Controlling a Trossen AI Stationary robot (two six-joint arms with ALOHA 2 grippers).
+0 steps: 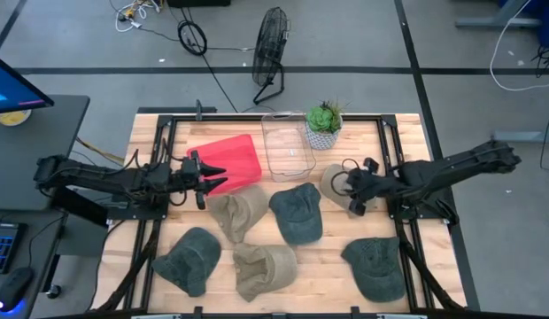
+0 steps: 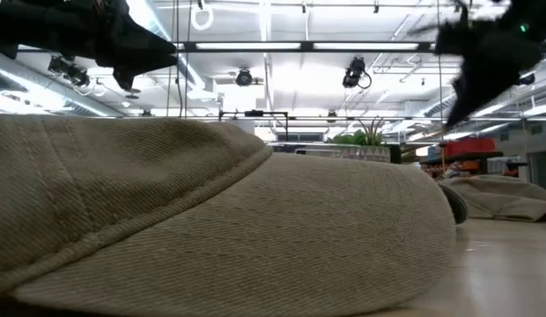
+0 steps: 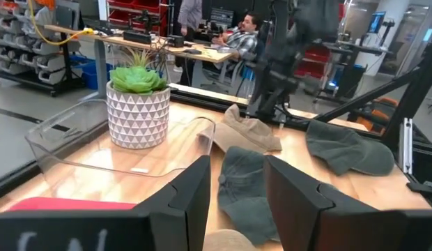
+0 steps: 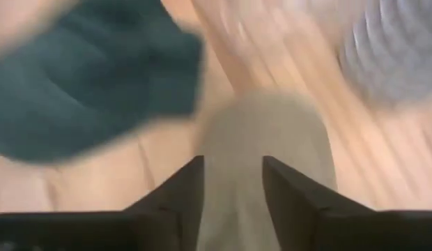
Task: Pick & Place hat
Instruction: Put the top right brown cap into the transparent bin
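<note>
Several caps lie flat on the wooden table. A tan cap (image 1: 335, 180) sits right of the middle, with a dark green cap (image 1: 297, 213) and another tan cap (image 1: 236, 213) to its left. My right gripper (image 1: 349, 191) hovers open over the first tan cap (image 4: 261, 139), its fingers to either side of it in the blurred right wrist view. I see no touch. My left gripper (image 1: 221, 175) is open and held level at the red bin (image 1: 228, 159), pointing toward the table's right (image 3: 237, 174).
A clear plastic tub (image 1: 287, 143) and a potted succulent (image 1: 325, 124) stand near the far edge. Two dark green caps (image 1: 190, 258) (image 1: 377, 267) and a tan cap (image 1: 264, 269) lie along the near edge. The tan one fills the low view (image 2: 211, 220). People are beyond the table (image 3: 244, 35).
</note>
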